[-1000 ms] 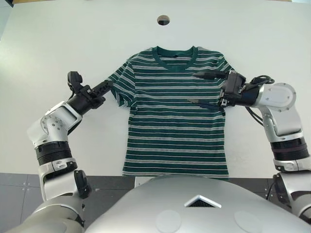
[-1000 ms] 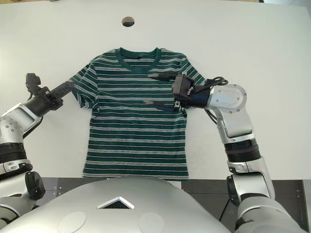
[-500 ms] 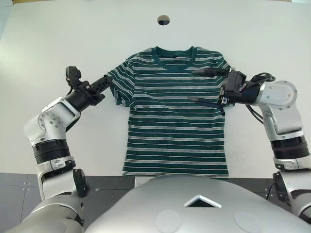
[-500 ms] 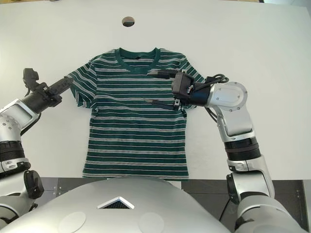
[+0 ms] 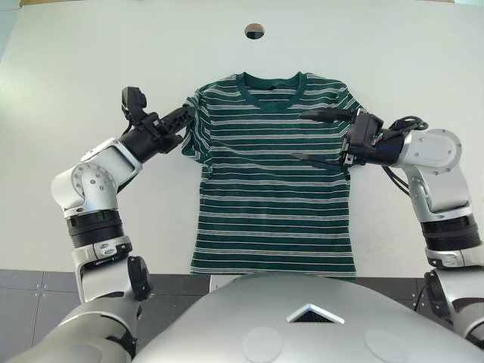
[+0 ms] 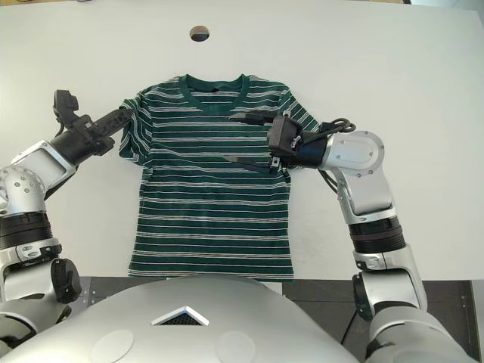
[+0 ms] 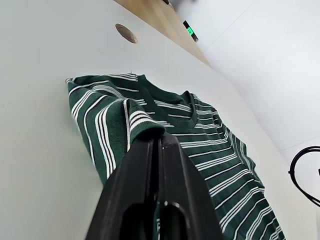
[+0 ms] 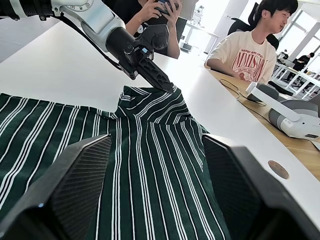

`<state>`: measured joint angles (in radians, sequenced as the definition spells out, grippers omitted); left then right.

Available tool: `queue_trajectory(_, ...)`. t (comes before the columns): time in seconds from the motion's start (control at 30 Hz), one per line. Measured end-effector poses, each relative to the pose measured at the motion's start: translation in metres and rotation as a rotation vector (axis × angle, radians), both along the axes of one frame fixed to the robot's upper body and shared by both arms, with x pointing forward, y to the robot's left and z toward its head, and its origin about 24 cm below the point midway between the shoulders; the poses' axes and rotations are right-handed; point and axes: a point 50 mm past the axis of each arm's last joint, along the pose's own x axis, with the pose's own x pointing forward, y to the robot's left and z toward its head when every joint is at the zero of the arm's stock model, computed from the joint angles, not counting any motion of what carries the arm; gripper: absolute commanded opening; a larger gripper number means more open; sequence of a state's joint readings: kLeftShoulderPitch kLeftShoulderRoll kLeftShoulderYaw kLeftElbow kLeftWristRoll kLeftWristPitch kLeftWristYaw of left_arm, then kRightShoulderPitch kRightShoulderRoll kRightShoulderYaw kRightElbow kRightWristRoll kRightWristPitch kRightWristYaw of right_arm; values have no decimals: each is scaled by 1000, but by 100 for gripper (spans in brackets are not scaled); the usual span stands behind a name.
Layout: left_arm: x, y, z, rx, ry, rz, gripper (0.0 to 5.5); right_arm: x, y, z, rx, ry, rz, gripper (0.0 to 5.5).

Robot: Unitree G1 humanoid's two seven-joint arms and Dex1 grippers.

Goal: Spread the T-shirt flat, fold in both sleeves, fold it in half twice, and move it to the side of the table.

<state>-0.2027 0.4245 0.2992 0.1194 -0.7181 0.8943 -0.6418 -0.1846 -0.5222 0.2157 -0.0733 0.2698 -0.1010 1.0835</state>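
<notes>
The left gripper [image 7: 155, 144] is closed tight on the hem of the left sleeve [image 5: 193, 130], which has been lifted and drawn inward from where it lay spread toward the table's left edge half a second ago. The sleeve fold is judged to be under way, not yet laid down. The right gripper [image 5: 308, 136] is held wide open over the chest on the right side, much as before. The T-shirt [image 5: 272, 197] is spread flat mid-table [image 5: 83, 53], collar toward the far edge, hem at the near edge.
</notes>
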Motion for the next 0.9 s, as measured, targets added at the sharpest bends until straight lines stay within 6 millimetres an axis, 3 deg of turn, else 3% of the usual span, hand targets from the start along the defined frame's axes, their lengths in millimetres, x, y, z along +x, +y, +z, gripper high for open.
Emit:
queue_trajectory(0.3, 14, -27, 3, -45, -6, -50, 14, 3, -1, 1, 16, 8, -50, 334)
queue_trajectory(0.6, 17, -53, -17, -71, 50, -85, 14, 6, -4, 0, 18, 17, -92, 334)
queue_trajectory(0.77, 17, -61, -21, -66, 49, -98, 82, 7, -6, 0, 20, 26, -113, 334)
queue_trajectory(0.9, 18, -67, -22, -79, 12, -91, 146, 20, -14, 0, 83, 134, -252, 334)
